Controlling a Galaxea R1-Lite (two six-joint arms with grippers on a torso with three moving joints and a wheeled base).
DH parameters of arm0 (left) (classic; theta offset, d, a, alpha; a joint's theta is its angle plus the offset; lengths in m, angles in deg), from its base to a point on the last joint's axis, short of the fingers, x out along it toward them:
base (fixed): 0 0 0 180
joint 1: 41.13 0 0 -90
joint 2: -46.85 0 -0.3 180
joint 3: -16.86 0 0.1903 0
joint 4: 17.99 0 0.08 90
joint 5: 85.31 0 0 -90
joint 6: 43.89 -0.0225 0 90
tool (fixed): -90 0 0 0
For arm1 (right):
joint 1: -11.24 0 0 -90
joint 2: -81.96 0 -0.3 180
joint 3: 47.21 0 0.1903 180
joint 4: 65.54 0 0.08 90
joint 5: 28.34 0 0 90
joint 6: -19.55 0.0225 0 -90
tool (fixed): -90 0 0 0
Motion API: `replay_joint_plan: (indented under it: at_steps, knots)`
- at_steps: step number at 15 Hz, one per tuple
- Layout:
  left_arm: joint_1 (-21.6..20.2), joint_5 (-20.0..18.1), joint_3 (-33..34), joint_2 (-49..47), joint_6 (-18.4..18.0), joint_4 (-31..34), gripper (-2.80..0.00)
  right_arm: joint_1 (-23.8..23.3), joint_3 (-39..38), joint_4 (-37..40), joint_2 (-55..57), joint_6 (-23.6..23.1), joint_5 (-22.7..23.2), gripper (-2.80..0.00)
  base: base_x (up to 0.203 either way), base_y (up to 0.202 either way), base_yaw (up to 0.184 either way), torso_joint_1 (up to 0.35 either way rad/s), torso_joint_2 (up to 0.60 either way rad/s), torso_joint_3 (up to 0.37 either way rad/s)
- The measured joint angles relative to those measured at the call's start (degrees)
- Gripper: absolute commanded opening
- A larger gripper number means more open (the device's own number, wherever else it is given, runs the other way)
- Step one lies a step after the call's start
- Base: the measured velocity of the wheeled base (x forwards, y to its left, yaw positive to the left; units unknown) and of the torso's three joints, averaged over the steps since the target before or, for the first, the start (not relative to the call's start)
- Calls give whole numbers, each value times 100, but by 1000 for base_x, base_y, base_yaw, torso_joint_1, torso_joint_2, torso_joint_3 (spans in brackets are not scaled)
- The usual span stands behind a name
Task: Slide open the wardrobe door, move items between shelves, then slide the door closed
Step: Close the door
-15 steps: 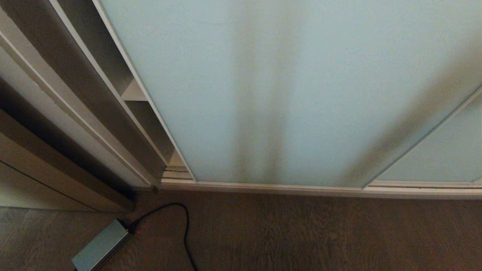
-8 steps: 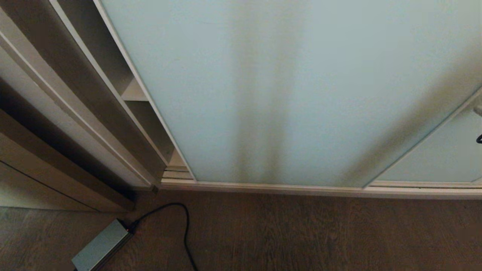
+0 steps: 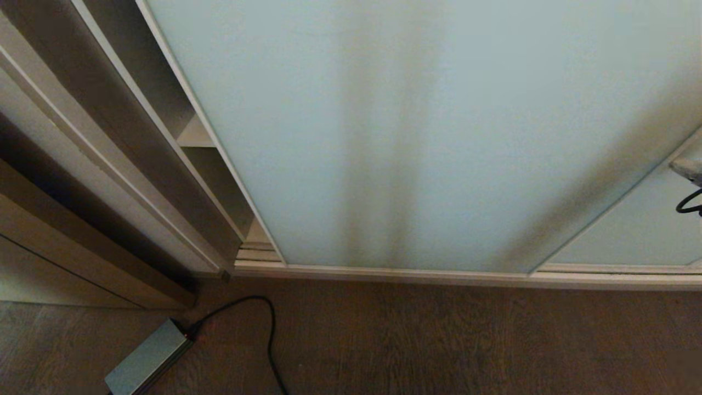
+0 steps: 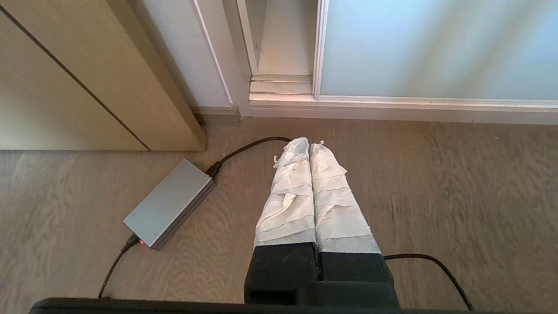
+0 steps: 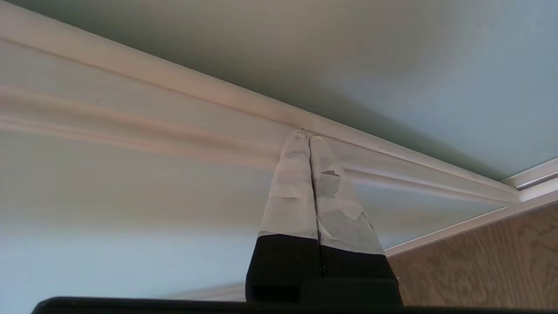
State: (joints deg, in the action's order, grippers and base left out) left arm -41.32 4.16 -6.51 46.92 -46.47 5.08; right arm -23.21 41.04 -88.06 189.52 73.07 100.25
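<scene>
A brown wood-grain floor point(image 3: 439, 340) is seen along the bottom of the head view. A flat grey power adapter point(image 3: 147, 362) is laid on it at the lower left, with a small red light lit at one end. A black cable point(image 3: 258, 312) is plugged into that end and curved across the boards. A light wooden door frame point(image 3: 82, 258) is seen standing at the left, beside the adapter.

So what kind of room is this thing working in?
Most likely a bedroom or hallway in a home: a wardrobe with a frosted glass sliding door, white shelves showing in the gap beside it, and a wood-look floor.
</scene>
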Motion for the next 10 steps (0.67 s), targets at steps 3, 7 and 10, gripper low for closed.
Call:
replay_joint_plan:
  at_steps: [3, 7, 10]
  knots:
    - [2, 0, 0, 0, 0, 0, -280, 17, 0, 0, 21, -5, -11, -280, 0, 0, 0, 0, 0, 0]
    - [2, 0, 0, 0, 1, 0, -280, 22, 13, -6, 73, -11, -6, -280, 0, 0, 0, 0, 0, 0]
    - [2, 0, 0, 0, -2, 0, -280, 154, -111, -22, 37, -16, -28, -280, 0, 0, 0, 0, 0, 0]
